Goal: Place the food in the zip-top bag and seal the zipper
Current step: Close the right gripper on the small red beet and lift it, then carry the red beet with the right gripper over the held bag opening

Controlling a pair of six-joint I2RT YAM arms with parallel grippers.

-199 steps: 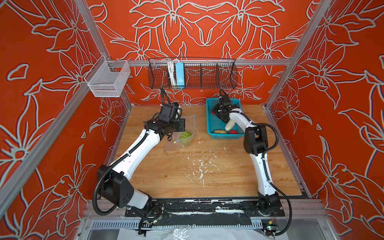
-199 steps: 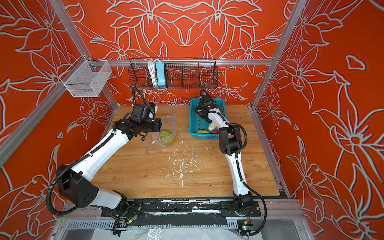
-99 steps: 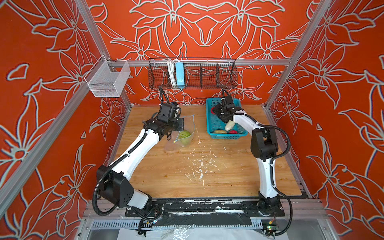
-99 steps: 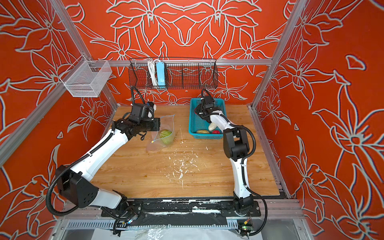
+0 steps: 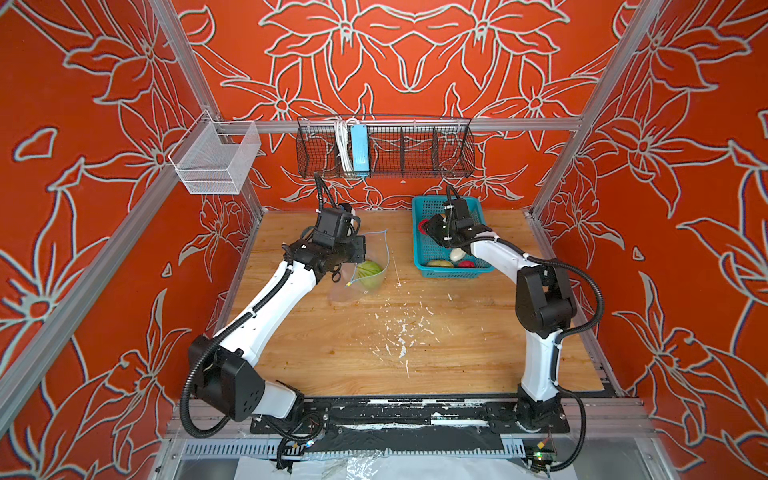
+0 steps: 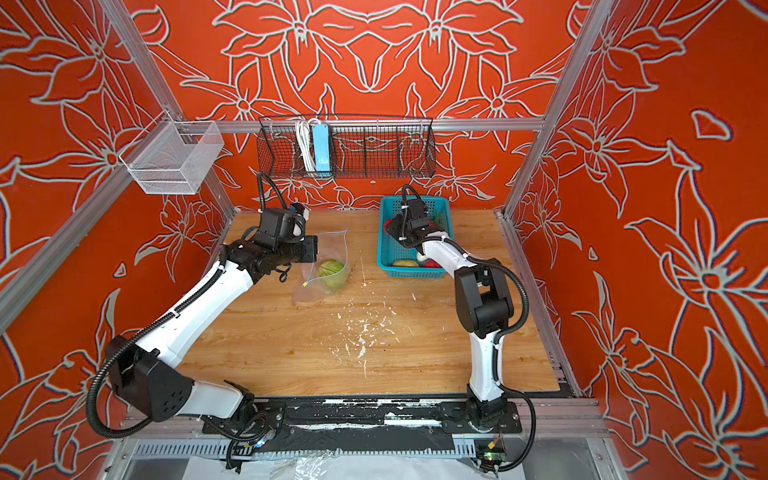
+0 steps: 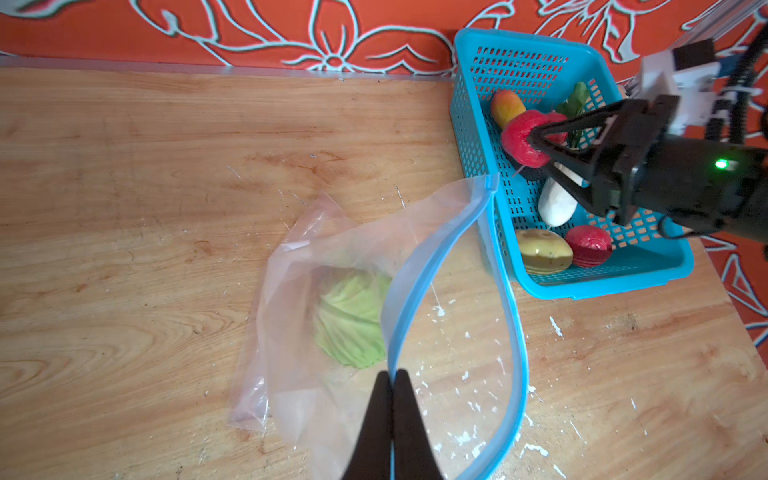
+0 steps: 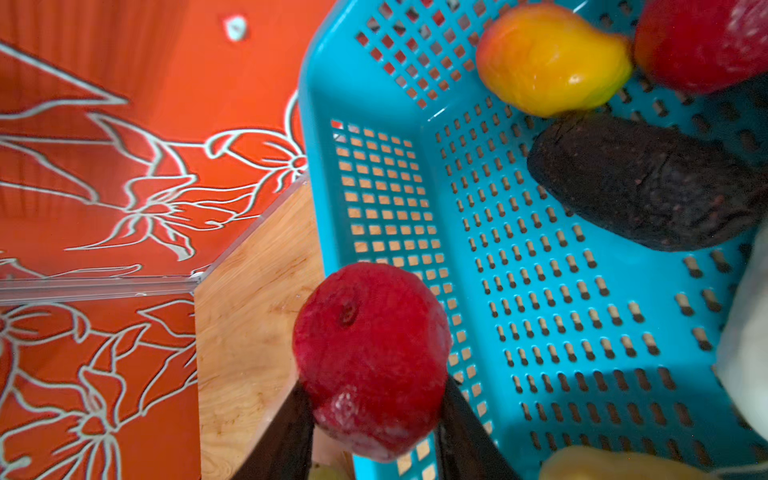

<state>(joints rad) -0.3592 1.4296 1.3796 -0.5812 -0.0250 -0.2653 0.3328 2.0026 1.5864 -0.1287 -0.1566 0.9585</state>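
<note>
Zip-top bag point(image 7: 316, 257): lay on the wooden table point(image 7: 124, 208), just left of the teal basket point(image 7: 540, 66). Its mouth gaped toward the basket, and the two lips of the zipper point(image 7: 424, 266) bowed apart in a loop.
Bag contents: one green cabbage point(image 7: 353, 320), low inside the bag against the table.
Left gripper point(image 7: 392, 376): jaws pressed together on one lip of the zipper, lifting that lip off the table.
Teal basket: stood far and right on the table, close to the back wall.
Basket contents: a mango point(image 8: 548, 58) at the far end and a dark avocado point(image 8: 648, 183) beside it. A white radish point(image 7: 557, 203) lay mid-basket, with a yellow-green fruit point(image 7: 542, 251) and a second strawberry point(image 7: 588, 245) at the near end. A green leaf point(image 7: 575, 97) lay by the right wall.
Right gripper point(image 8: 374, 395): clamped on a red strawberry point(image 8: 370, 357), raised over the basket's far left rim.
Wall containers: a black wire rack point(image 5: 415, 145) on the far wall held a light-blue power strip point(image 5: 359, 147). The contents of the white mesh bin point(image 5: 212, 162) on the left wall could not be made out.
Hard to see: in both top views the right arm covered much of the basket. In the left wrist view the avocado was mostly hidden under the strawberry. In the right wrist view the radish and the yellow-green fruit were cut off at the frame edge. A red piece point(image 8: 698, 41) beside the mango was also cut off, and I could not tell what it was.
</note>
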